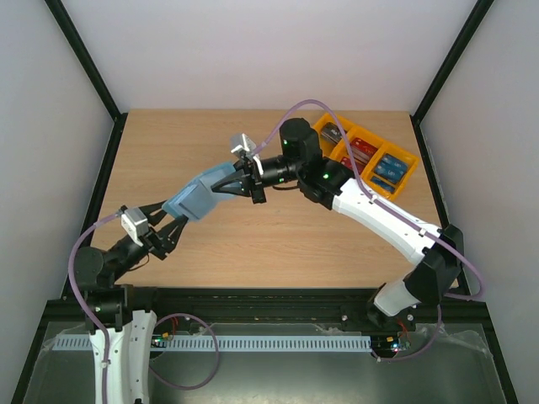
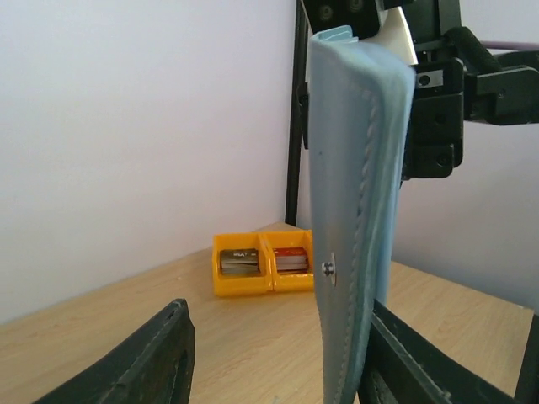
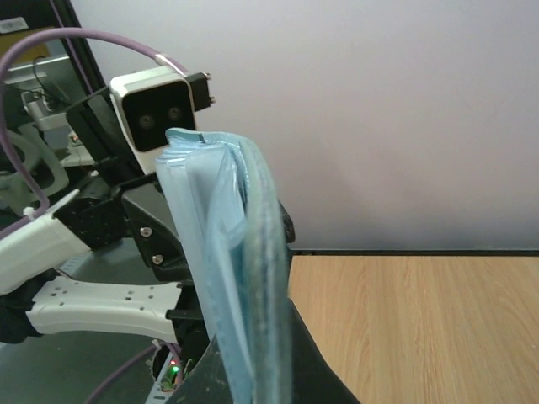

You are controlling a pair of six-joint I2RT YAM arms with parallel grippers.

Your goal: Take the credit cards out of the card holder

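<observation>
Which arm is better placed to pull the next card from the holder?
Probably the left: the left gripper is open and free, while the right gripper is shut on the card holder, holding it up.

The card holder [image 1: 195, 200] blocks our middle lane
We see bare worktop [image 1: 278, 244] near and left; the orange tray [image 1: 407, 174] fills the far right corner.
</observation>
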